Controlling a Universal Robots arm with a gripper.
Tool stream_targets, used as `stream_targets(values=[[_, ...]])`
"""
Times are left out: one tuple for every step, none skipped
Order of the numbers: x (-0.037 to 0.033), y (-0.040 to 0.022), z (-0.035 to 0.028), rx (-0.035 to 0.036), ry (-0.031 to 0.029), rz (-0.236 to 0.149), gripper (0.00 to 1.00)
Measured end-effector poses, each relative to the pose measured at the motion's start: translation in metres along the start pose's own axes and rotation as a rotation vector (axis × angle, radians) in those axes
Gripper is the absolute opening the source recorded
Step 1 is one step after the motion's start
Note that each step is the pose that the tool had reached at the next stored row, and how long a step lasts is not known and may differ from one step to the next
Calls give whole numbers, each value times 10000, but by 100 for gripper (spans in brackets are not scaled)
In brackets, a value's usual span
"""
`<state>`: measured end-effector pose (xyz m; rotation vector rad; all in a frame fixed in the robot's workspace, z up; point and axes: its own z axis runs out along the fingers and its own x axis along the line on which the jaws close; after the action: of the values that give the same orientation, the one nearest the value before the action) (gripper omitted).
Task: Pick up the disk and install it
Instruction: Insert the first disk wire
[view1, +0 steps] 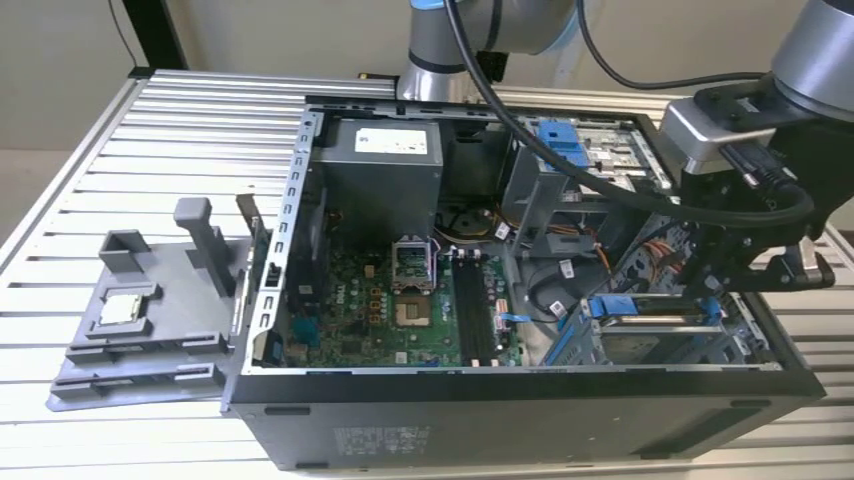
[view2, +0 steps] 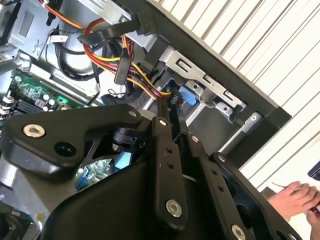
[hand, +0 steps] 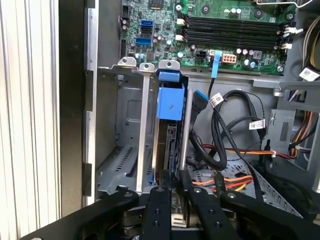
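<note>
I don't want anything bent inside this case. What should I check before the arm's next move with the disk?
1. Slot: the disk stands upright inside the drive cage in the first wrist view: ok.
2. Alignment: the gripper sits at the disk's end, in line with it: ok.
3. Gripper's hold on the disk: cannot tell.
4. Disk fully seated: cannot tell.
5. Black cables lie beside the drive cage, not in the slot: ok.
6. A person's hand is beyond the case wall in the second wrist view, outside the case: ok.
</note>
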<state>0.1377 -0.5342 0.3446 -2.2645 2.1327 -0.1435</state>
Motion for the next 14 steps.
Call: stream_targets(values=[[6, 16, 0, 2, -1, 4, 0], [11, 31, -1, 4, -1, 6, 0], [15, 47, -2, 9, -1, 9, 0], [18, 65, -2, 23, -1, 13, 0], [20, 82, -2, 42, -1, 15, 0], [20, 99, -1, 61, 1, 19, 0], [20, 117, -1, 80, 3, 24, 0], [19, 134, -1, 92, 6, 33, 0], [19, 145, -1, 93, 7, 55, 0], [20, 148, -1, 92, 10, 86, 0], [20, 148, -1, 92, 10, 95, 0], [19, 148, -2, 92, 11, 98, 0], [19, 148, -2, 91, 12, 101, 0], [19, 148, -2, 91, 13, 109, 0]])
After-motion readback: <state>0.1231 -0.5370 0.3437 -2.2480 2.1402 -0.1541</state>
